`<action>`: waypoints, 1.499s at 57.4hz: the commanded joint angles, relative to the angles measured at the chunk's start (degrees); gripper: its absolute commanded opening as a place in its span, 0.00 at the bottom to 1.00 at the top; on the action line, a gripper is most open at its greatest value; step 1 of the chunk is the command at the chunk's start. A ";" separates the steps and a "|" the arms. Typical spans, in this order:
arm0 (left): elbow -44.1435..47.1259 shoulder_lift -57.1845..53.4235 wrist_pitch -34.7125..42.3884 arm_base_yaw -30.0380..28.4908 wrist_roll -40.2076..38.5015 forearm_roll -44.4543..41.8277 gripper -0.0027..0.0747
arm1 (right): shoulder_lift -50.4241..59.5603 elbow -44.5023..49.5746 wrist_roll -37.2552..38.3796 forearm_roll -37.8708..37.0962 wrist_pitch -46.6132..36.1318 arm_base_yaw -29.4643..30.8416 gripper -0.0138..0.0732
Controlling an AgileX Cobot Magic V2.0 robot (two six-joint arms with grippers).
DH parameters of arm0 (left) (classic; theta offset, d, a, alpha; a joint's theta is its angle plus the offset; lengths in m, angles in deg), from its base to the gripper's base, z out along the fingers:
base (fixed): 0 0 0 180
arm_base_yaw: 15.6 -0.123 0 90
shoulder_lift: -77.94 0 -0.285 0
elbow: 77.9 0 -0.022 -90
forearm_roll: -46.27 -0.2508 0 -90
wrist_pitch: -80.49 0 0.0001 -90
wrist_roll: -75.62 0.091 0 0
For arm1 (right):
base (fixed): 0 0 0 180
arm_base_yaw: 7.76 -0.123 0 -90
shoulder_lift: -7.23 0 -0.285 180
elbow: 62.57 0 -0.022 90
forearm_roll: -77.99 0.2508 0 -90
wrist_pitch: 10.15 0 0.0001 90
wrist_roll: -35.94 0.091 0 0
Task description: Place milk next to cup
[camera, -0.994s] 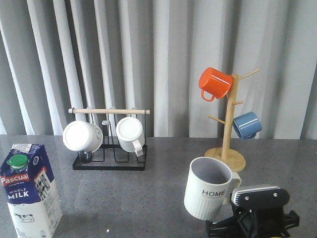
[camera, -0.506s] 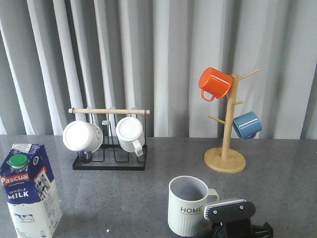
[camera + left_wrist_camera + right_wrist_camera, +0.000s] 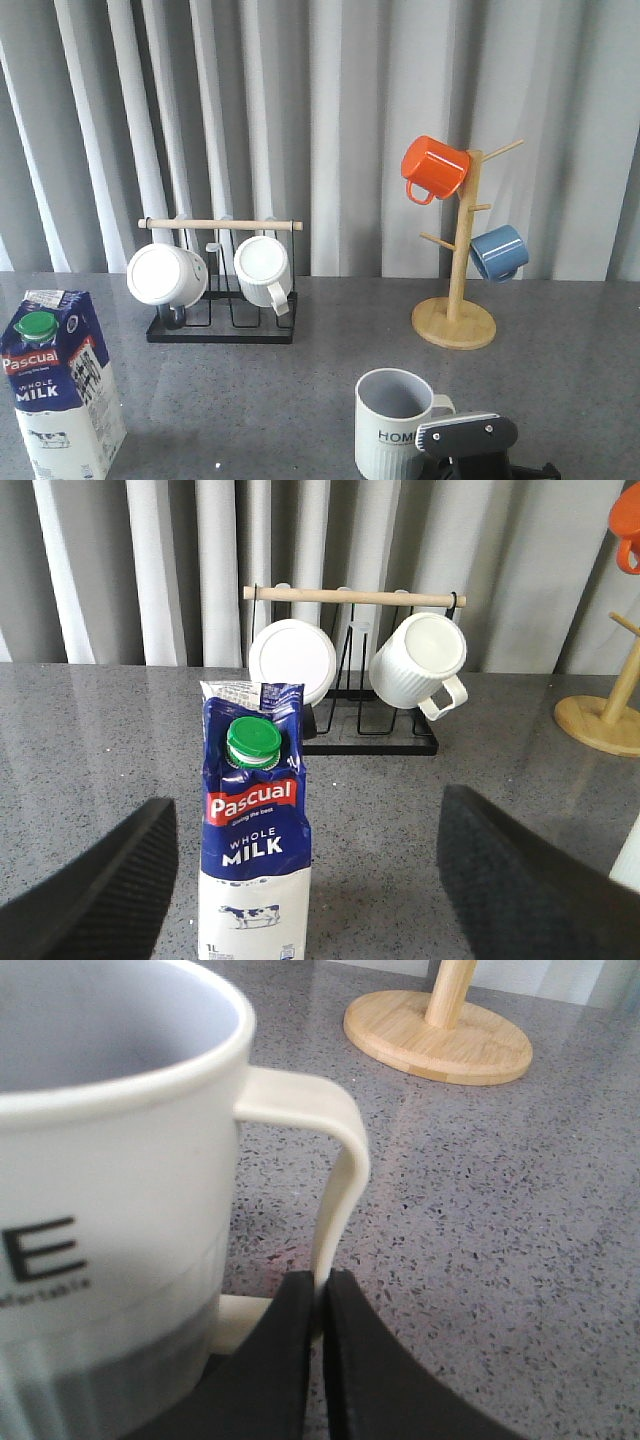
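Note:
The milk (image 3: 58,385) is a blue and white Pascual carton with a green cap. It stands upright at the front left of the table. In the left wrist view the milk (image 3: 255,860) stands between my open left gripper (image 3: 305,880) fingers, nearer one finger, touching neither. The left gripper is out of the front view. The cup (image 3: 393,423) is a ribbed pale mug lettered HOME, upright at the front centre-right. My right gripper (image 3: 322,1295) is shut on the cup's handle (image 3: 335,1180); its body (image 3: 467,440) shows beside the cup.
A black wire rack (image 3: 222,300) with a wooden bar holds two white mugs at the back left. A wooden mug tree (image 3: 455,300) at the back right carries an orange mug (image 3: 433,168) and a blue mug (image 3: 498,252). Grey curtains hang behind the table.
My right gripper has carried the cup leftwards and down from mid-right, then slightly right; it now sits lower at the front centre-right. The milk has not moved.

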 commanded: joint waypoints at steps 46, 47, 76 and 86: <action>-1.95 -0.18 4.58 0.35 -0.51 0.40 0.70 | 5.41 1.33 -1.15 1.87 -4.17 -0.97 0.44; -1.95 -0.18 4.58 0.35 -0.51 0.40 0.70 | 5.76 1.62 -1.15 1.87 -4.17 -0.97 0.44; -1.95 -0.18 4.58 0.35 -0.51 0.40 0.70 | 23.71 8.27 -11.82 1.75 6.21 -0.97 0.44; -1.95 -0.18 4.58 0.35 -0.51 0.40 0.70 | 33.68 8.26 -17.05 2.03 12.90 -0.71 0.43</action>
